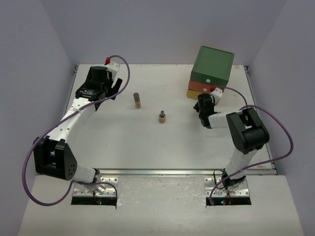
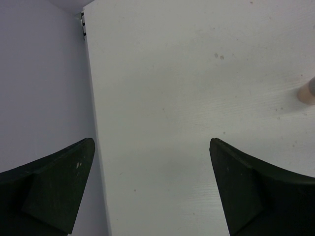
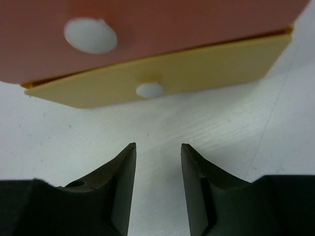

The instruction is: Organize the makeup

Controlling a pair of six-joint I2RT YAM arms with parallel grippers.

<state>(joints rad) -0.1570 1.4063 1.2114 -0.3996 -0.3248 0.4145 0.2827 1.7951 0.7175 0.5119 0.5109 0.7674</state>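
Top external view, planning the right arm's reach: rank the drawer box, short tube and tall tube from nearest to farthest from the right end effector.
1. Drawer box: directly ahead of the right end effector, far right of the table.
2. Short tube: mid-table, to its left.
3. Tall tube: farthest left.

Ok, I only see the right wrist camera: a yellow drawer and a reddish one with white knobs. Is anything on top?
Observer: Yes, a green drawer box sits on top of them.
Operator: Where's the makeup?
Observer: A taller tan-brown cylindrical tube and a shorter tan-brown tube sit on the white table, left of that box.
Operator: And the other arm?
Observer: The left gripper is open and empty, near the table's far left corner.
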